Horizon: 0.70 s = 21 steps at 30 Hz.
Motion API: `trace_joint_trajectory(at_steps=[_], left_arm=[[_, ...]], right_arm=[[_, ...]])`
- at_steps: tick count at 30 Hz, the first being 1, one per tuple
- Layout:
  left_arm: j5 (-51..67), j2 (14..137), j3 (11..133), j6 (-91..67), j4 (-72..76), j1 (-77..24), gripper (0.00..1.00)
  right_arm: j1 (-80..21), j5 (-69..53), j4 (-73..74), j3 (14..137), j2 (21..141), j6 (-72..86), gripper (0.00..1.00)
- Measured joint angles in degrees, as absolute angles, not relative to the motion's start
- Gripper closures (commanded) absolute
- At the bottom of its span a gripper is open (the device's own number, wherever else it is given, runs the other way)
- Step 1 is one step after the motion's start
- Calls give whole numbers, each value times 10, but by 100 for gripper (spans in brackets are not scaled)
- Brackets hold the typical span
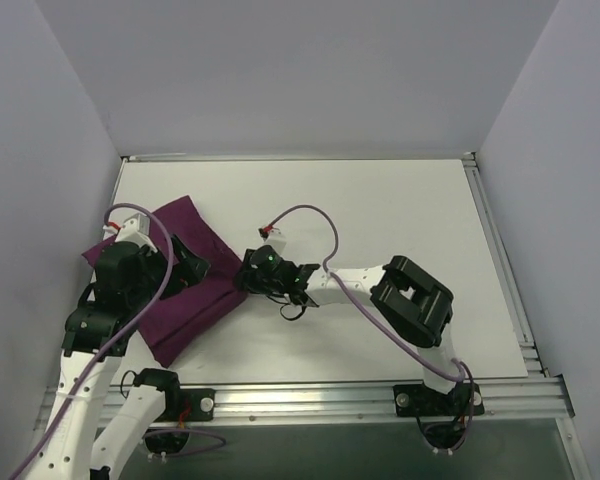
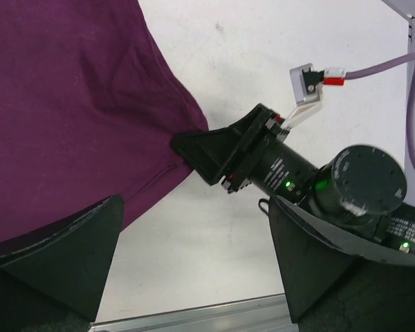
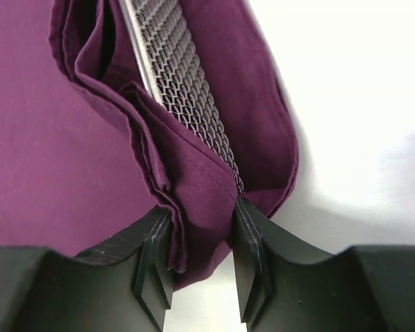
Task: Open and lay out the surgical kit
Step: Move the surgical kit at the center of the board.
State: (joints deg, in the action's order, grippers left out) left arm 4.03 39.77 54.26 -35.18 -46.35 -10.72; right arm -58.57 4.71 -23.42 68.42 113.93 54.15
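Note:
The dark purple cloth wrap [image 1: 198, 308] lies at the table's left, still folded round the tray. In the right wrist view a folded corner of the cloth [image 3: 194, 187] is pinched between my right gripper [image 3: 199, 221], which is shut on it. The silver wire-mesh tray [image 3: 187, 90] shows through the gap in the folds. My right gripper [image 1: 248, 276] sits at the wrap's right edge and also shows in the left wrist view [image 2: 197, 149]. My left gripper [image 2: 194, 207] is open and empty, hovering over the wrap's [image 2: 69, 104] near right edge. The instruments are hidden.
An aluminium rail [image 1: 330, 395] runs along the near table edge. White walls close the left, back and right sides. The right arm's purple cable [image 1: 315, 215] loops above the table, its connector [image 2: 311, 79] near the right wrist.

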Motion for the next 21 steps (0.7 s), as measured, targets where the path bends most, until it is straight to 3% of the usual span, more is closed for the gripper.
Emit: trace_joint_trajectory(at_steps=[13,19,21], left_arm=[[118,488,565,-342,-448,-107,4],[159,564,575,-356,-410,-107,0],[166,584,576,-359,-400,-107,7]], right_arm=[[-369,18,-73,739,1112,319,99],[-260,-16,-2,855,1177,227,94],[-233,-30,24,927,1221,204,88]])
